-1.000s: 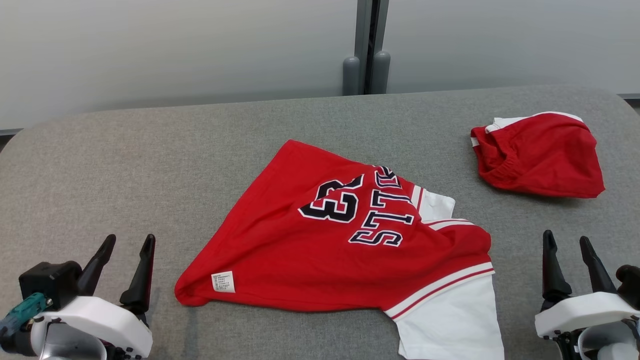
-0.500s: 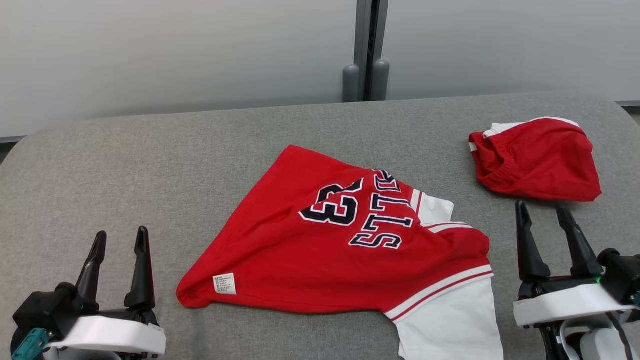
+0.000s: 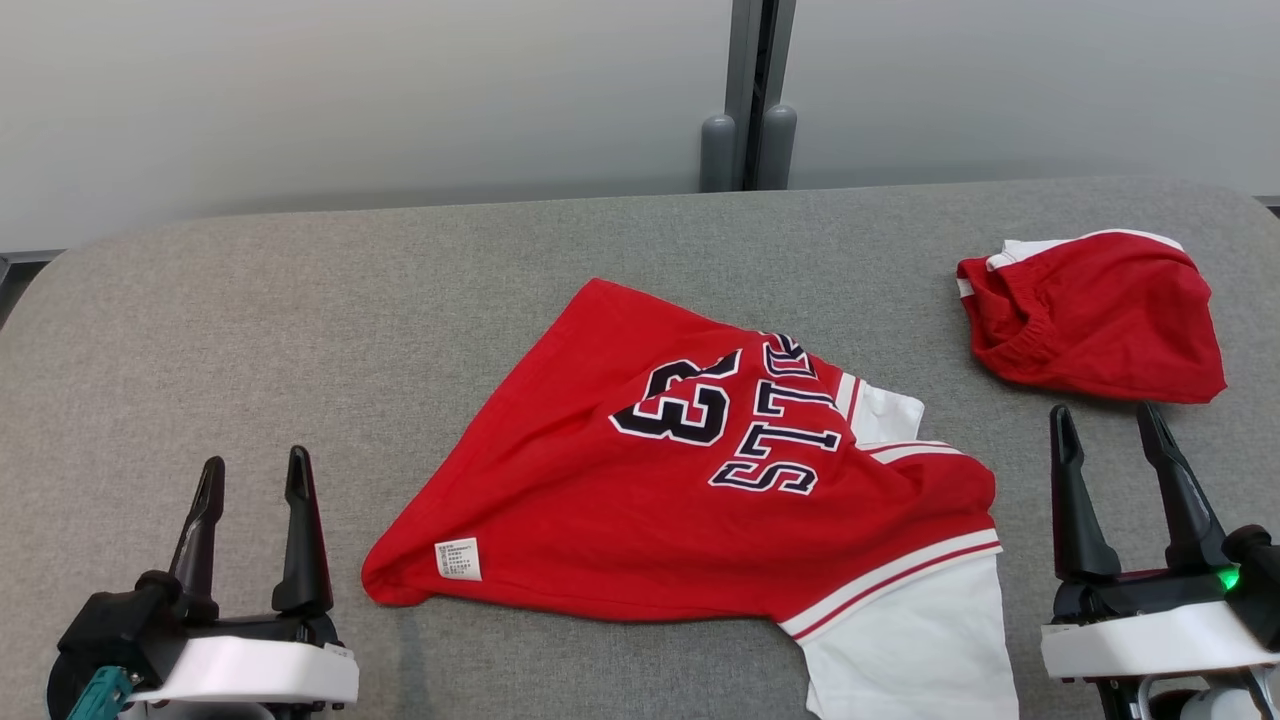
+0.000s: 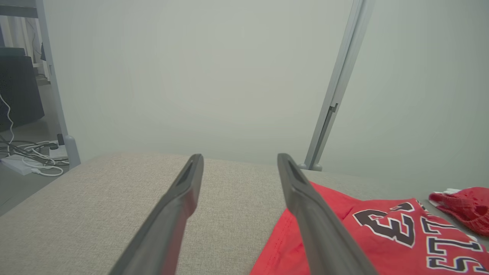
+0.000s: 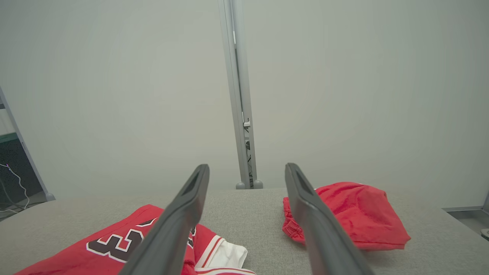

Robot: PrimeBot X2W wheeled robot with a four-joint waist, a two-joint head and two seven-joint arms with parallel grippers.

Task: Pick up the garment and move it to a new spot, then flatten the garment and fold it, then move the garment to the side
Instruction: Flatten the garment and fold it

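Observation:
The garment (image 3: 620, 500), a red jersey with dark "23" lettering, a white sleeve and a small white label, lies crumpled at the middle of the grey padded table (image 3: 300, 320). It also appears in the left wrist view (image 4: 382, 236) and in the right wrist view (image 5: 114, 248). My left gripper (image 3: 255, 462) is open at the lower left, a short way left of the jersey's label corner. In its own wrist view the left gripper (image 4: 240, 157) holds nothing. My right gripper (image 3: 1102, 412) is open at the lower right, apart from the jersey's sleeve, and equally empty in its wrist view (image 5: 247, 166).
A bundled pair of red shorts (image 3: 1100, 320) lies at the far right of the table, just beyond my right gripper, and shows again ahead of the right fingers (image 5: 351, 214). A pale wall with a grey post (image 3: 750, 100) runs behind the table. Cables lie on the floor (image 4: 26, 156) off the left end.
The right gripper has moved forward toward the shorts. The left gripper has straightened so its fingers point up the view. The head view has shifted slightly; the jersey has not moved.

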